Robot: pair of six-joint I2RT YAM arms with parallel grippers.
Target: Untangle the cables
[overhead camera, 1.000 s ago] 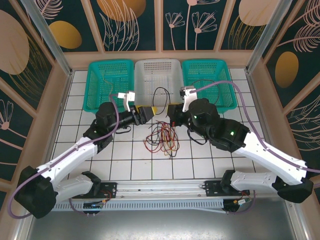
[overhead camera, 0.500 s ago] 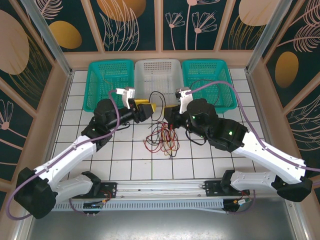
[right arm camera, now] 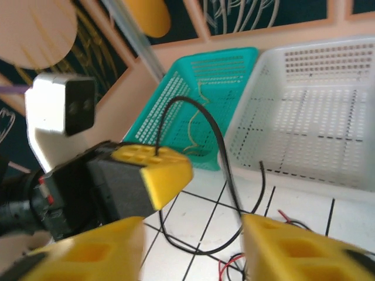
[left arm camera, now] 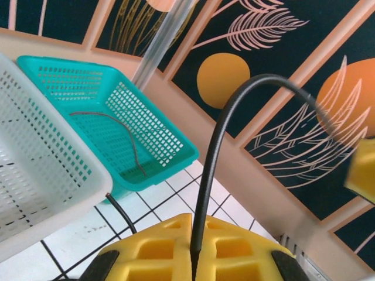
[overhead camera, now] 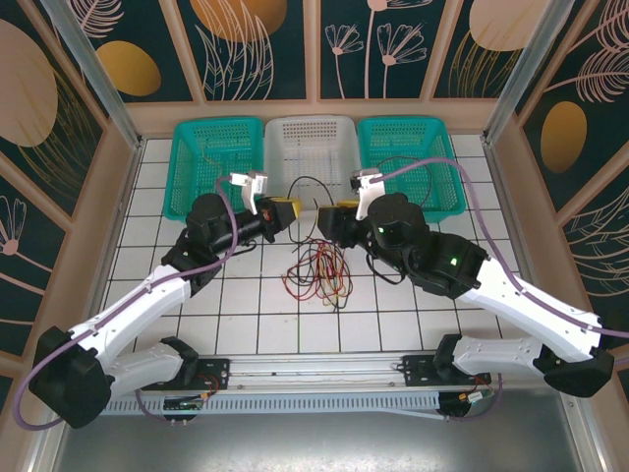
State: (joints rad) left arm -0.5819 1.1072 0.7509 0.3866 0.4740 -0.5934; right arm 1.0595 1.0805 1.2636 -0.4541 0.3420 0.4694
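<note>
A tangle of red, yellow and black cables (overhead camera: 317, 269) lies on the white tiles between the arms. One black cable (overhead camera: 313, 185) loops up from it toward the white basket. My left gripper (overhead camera: 286, 209) is shut on this black cable (left arm camera: 206, 175), which rises from the seam between the yellow fingers (left arm camera: 146, 249) and arcs overhead. My right gripper (overhead camera: 330, 217) hovers just right of it, open, with its yellow fingers (right arm camera: 290, 249) wide apart and the black cable (right arm camera: 225, 164) hanging between and beyond them. The right wrist view also shows the left gripper (right arm camera: 155, 170).
Three baskets line the back: a teal basket (overhead camera: 187, 187) holding a tan cable (right arm camera: 196, 114), a white basket (overhead camera: 312, 128), and a teal basket (overhead camera: 437, 192) holding a thin dark cable (left arm camera: 132, 143). Wooden walls enclose the tiled floor.
My left gripper has drawn slightly back and up with the black cable, raising its loop. My right gripper has opened.
</note>
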